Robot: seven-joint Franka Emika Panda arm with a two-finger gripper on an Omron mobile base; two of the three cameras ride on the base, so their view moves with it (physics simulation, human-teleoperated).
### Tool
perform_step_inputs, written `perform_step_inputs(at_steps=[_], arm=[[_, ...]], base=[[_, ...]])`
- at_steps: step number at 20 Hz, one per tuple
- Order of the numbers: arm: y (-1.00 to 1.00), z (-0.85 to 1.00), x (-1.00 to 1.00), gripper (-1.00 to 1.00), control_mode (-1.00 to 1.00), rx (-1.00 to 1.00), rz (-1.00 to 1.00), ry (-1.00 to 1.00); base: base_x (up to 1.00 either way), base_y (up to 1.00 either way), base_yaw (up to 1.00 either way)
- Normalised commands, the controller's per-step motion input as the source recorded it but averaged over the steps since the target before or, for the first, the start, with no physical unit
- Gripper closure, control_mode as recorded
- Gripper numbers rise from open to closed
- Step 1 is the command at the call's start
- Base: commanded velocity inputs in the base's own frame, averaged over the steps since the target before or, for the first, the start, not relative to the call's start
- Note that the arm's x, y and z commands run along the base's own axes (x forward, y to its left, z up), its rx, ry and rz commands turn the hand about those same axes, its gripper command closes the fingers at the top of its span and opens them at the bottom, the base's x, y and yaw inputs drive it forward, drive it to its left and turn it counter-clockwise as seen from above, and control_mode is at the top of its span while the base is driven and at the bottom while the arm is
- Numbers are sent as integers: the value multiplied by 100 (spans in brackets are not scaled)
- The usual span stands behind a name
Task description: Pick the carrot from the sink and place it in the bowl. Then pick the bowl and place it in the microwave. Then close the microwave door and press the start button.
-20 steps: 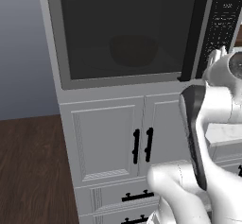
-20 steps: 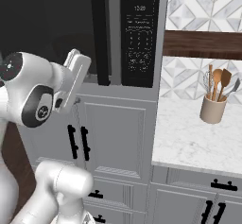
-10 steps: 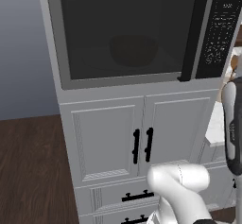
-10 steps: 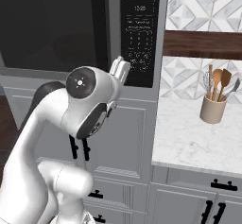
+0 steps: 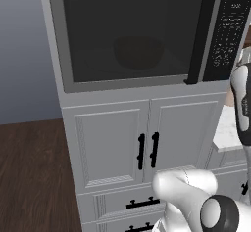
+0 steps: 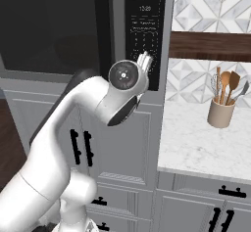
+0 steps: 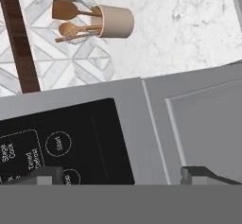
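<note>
The bowl (image 5: 138, 53) sits inside the microwave (image 5: 142, 35), a dim rounded shape behind the dark tinted window; whether the carrot lies in it I cannot tell through the glass. The microwave door (image 5: 130, 33) is shut flat against the front, its black vertical handle bar (image 5: 198, 33) standing just left of the black control panel (image 6: 144, 28).

My gripper (image 7: 122, 175) is up at the lower right corner of that control panel, with the jaws spread wide and nothing between them; one fingertip (image 7: 45, 176) lies over the black panel, the other off to the side over a grey cabinet door (image 7: 208, 124). In the hand view I can read a round button marked "Start" (image 7: 58, 143) just above that first fingertip, beside it rounded fields with "Timed" and something like "Cook", the rest cut off. A second round button sits lower, its marking too small to read. In the right base view the panel shows a small lit display and rows of white markings I cannot make out.

Further out, on the white marble worktop (image 6: 196, 138) to the right, a beige utensil holder (image 6: 220, 112) stands upright with wooden spoons and a spatula in it, before a patterned tile wall.
</note>
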Motion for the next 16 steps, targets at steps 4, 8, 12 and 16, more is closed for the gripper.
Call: perform_step_inputs(at_steps=[4, 8, 12, 16], arm=[[-15, 0, 26, -100, -100, 3, 13, -3], [-20, 0, 8, -100, -100, 5, 17, -11], [0, 0, 21, -100, -100, 2, 6, -3], [0, 0, 29, -100, -100, 1, 4, 0]], base=[[0, 0, 0], [0, 0, 0], [0, 0, 0], [0, 0, 0]])
